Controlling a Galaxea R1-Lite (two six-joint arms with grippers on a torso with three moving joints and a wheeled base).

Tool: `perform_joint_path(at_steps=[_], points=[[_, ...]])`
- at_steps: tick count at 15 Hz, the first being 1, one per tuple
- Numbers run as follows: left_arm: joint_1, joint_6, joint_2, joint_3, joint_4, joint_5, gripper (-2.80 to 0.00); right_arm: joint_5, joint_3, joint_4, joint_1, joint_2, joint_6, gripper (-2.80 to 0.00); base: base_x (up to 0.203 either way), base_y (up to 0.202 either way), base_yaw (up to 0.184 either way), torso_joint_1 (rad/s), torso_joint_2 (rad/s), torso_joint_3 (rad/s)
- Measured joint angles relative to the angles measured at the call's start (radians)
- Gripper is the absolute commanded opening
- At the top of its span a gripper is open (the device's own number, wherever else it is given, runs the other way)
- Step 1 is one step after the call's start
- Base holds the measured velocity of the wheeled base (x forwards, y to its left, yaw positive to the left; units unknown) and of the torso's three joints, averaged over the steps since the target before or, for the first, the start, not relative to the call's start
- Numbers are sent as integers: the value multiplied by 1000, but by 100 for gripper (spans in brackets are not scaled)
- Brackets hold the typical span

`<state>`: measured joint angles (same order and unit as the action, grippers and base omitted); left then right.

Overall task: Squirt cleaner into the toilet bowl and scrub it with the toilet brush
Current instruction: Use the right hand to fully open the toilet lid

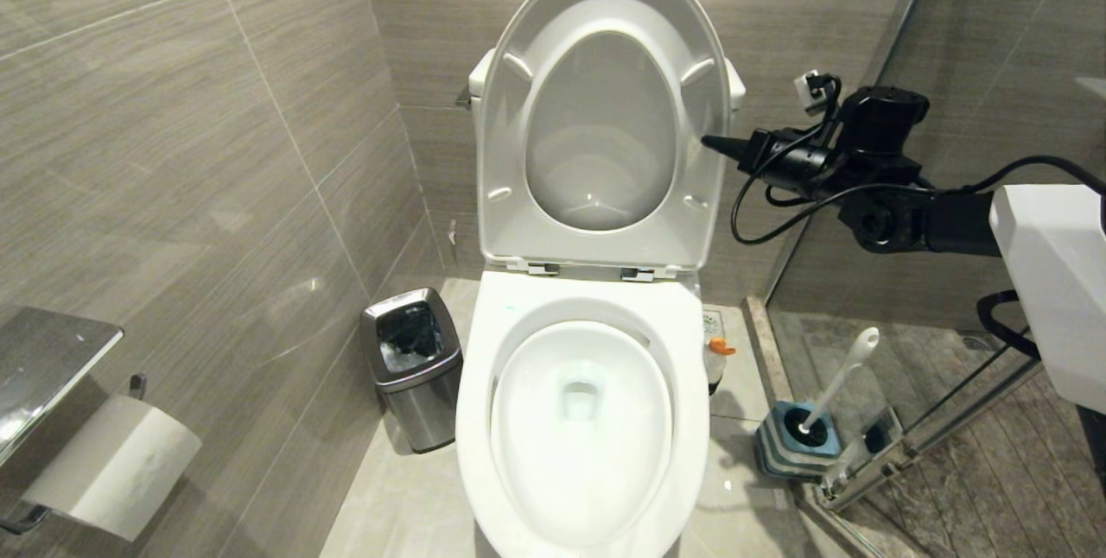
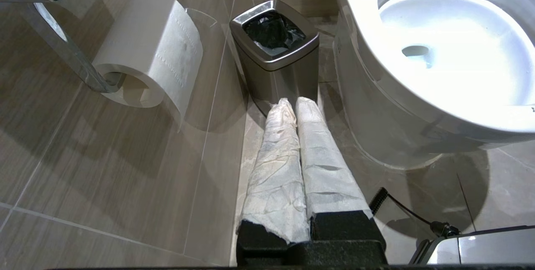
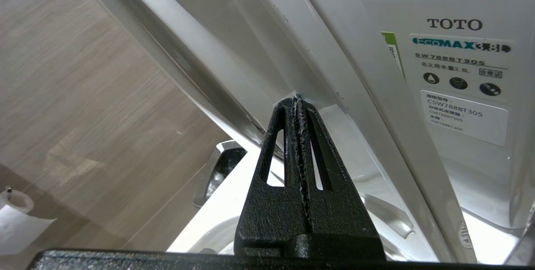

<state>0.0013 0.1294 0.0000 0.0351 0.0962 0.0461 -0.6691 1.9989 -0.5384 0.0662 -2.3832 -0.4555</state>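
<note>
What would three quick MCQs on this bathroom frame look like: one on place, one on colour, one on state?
1. Where is the long white plastic toilet brush?
A. In the bowl
B. In its blue-and-grey holder, right of the glossy white ceramic toilet bowl
C. In the right gripper

2. What colour is the right gripper?
A. Black
B. Red
C. Yellow

3. What state are the hinged white plastic seat and lid in?
A. Both down
B. Lid only up
C. Both raised

Answers: B, the brush stands in the holder on the floor; A, black fingers in the right wrist view; C, both lean upright against the tank.
</note>
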Motion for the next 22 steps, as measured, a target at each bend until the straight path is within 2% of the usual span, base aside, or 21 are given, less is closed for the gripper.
perform_joint_path(at_steps=[6, 11, 16, 18, 22], points=[[0, 2, 0, 0, 0, 0, -280, 69, 0, -39, 0, -10, 112, -280, 0, 0, 0, 0, 0, 0], [0, 3, 0, 0, 0, 0, -280, 77, 0, -134, 0, -18, 126, -280, 0, 0, 0, 0, 0, 0], [0, 8, 0, 0, 0, 0, -280, 93, -1, -174, 0, -28, 160, -280, 0, 0, 0, 0, 0, 0], [0, 27, 0, 0, 0, 7, -280, 115, -1, -174, -1, -38, 209, -280, 0, 0, 0, 0, 0, 0], [0, 31, 0, 0, 0, 9, -280, 126, -1, -200, -3, -42, 216, -280, 0, 0, 0, 0, 0, 0]])
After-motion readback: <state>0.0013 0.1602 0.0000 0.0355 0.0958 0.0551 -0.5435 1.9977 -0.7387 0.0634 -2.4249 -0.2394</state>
